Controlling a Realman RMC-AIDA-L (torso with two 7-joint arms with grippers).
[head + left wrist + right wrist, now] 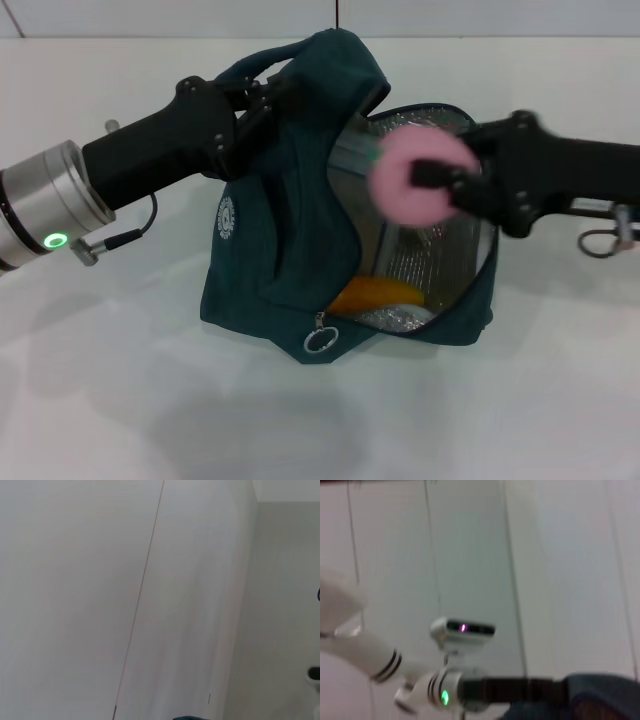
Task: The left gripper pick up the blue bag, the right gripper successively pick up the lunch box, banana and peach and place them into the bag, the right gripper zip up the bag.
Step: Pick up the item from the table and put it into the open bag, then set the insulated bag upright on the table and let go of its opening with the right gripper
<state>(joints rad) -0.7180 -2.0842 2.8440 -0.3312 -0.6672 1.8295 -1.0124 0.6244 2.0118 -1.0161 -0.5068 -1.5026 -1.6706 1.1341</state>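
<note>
The right gripper [432,182] is closed on the round, pink, soft-looking peach [422,176], holding it in the air directly in front of the wide mouth of the dark teal-blue fabric bag [290,200] with the silver foil lining. The peach hangs high against the upper part of the opening, not yet inside; the lined cavity lies below and behind it, so the coming move appears to be a short push inward and downward from the right arm's side before letting go.

Inside the bag, low down near the front lip, the yellow-orange curved banana [378,294] lies in front of what seems to be the lunch box, a pale shape only partly visible behind it and too hidden to describe. That suggests the peach is the last item to go in, with the zipping still to follow.

The left gripper [262,98] holds the bag by its top edge near the handle, pinching the fabric and keeping the opening tilted toward the right arm; its fingers are buried in the cloth, but they look clamped on it. The bag's long axis runs from the held top corner down to its base, which rests on the white tabletop [120,400]. A round metal zipper-pull ring [321,340] dangles at the front lower edge of the opening, at its left end.

The left wrist view shows mostly pale wall.
</note>
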